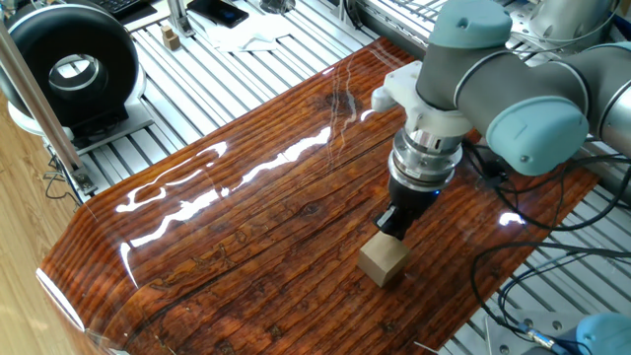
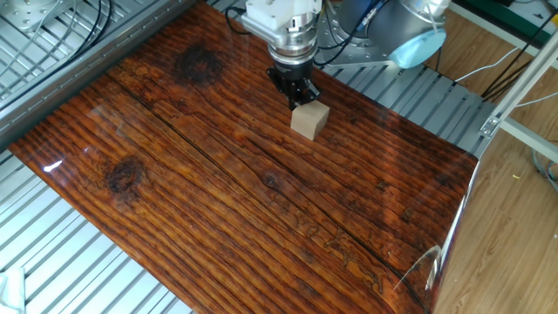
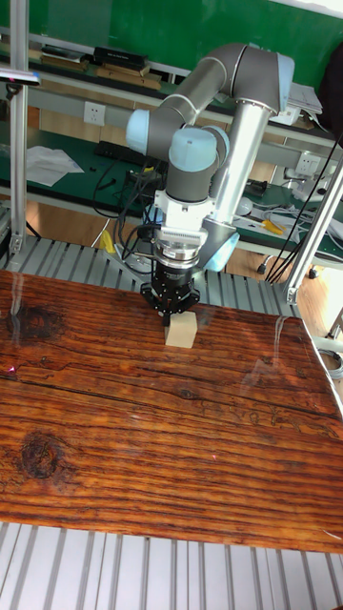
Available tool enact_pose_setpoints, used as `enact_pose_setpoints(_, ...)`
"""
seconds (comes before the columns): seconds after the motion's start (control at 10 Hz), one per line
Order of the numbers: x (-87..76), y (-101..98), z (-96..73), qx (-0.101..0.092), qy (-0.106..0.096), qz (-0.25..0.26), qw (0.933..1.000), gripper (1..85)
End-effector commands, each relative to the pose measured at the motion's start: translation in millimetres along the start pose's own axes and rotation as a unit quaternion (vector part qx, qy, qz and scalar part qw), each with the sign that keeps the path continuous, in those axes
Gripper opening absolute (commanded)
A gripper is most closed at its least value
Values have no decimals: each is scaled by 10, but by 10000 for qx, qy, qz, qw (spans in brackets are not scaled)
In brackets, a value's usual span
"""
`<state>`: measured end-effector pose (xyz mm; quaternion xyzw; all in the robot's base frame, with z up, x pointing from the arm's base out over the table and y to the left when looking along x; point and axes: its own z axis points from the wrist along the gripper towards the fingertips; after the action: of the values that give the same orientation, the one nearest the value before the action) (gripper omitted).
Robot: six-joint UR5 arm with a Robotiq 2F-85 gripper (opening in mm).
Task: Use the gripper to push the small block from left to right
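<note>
The gripper, fingers seemingly pinched together, sits just behind the small block at upper centre; pushing rightward seems next.

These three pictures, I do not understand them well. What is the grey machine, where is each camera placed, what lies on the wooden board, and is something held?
The grey machine is a robot arm; its black gripper is a two-fingered claw at the end. All three pictures show the same moment. One fixed view looks down from beside the arm, the other fixed view looks from across the table, and the tall fixed view faces the arm from the front. On the glossy wooden table lies one thing, the small block of pale wood. Nothing is held: the claw stands low, right against the block's side, seemingly to push it. Whether the fingers are open or shut is unclear.
</note>
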<state>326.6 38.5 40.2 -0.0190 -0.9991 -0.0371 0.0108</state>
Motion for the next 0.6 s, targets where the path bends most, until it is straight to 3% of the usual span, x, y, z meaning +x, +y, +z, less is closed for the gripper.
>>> enact_pose_setpoints(0.0, -1, 94, -7, -61, -6, -6, 10000, 10)
enact_pose_setpoints(0.5, -22, 152, -9, 59, -79, -81, 9999, 10)
